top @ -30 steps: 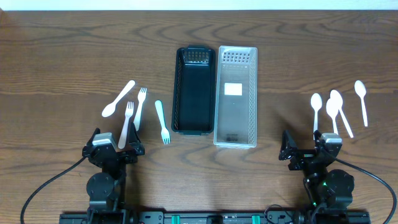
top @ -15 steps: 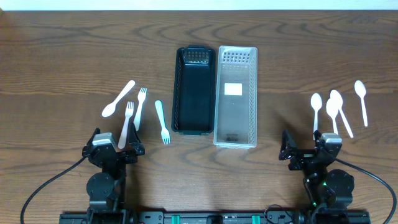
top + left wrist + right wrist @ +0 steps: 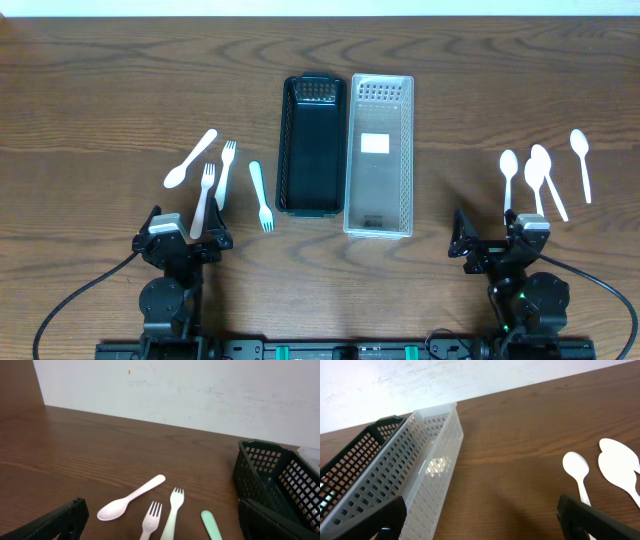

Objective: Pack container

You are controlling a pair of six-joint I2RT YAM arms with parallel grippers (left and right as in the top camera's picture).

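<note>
Left gripper (image 3: 184, 235): being held wide open, empty.
Right gripper (image 3: 495, 241): being held open, empty.
Black basket (image 3: 283, 150), clear basket (image 3: 409, 150): being flanked by forks (image 3: 207, 195), spoons (image 3: 508, 172).

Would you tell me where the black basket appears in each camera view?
Overhead: black basket, centre, slightly left.
Left wrist: right edge.
Right wrist: left edge.
Shared landmark: the clear container alongside it, plain in overhead and right wrist, a sliver in left wrist.
</note>
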